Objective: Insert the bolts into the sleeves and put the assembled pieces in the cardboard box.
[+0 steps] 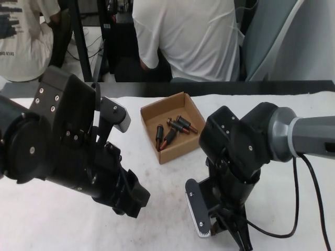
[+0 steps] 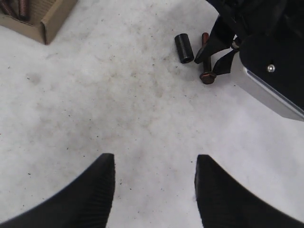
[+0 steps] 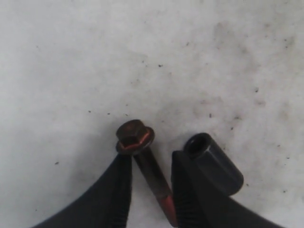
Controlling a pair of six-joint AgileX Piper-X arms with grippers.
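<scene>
A: Right gripper (image 3: pixel 152 164)?
B: Parted, straddling the bolt (image 3: pixel 136 137) lying near right, not clamped. Sleeve (image 3: pixel 214 164) just beside.
A: Left gripper (image 2: pixel 154 187)?
B: Wide apart, empty. Cardboard box (image 1: pixel 178 152) far centre.

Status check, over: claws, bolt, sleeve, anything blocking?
Left claw open, over bench. Right claw open, straddling bolt lying flat. Sleeve alongside, outside that claw. Nothing blocking.
</scene>
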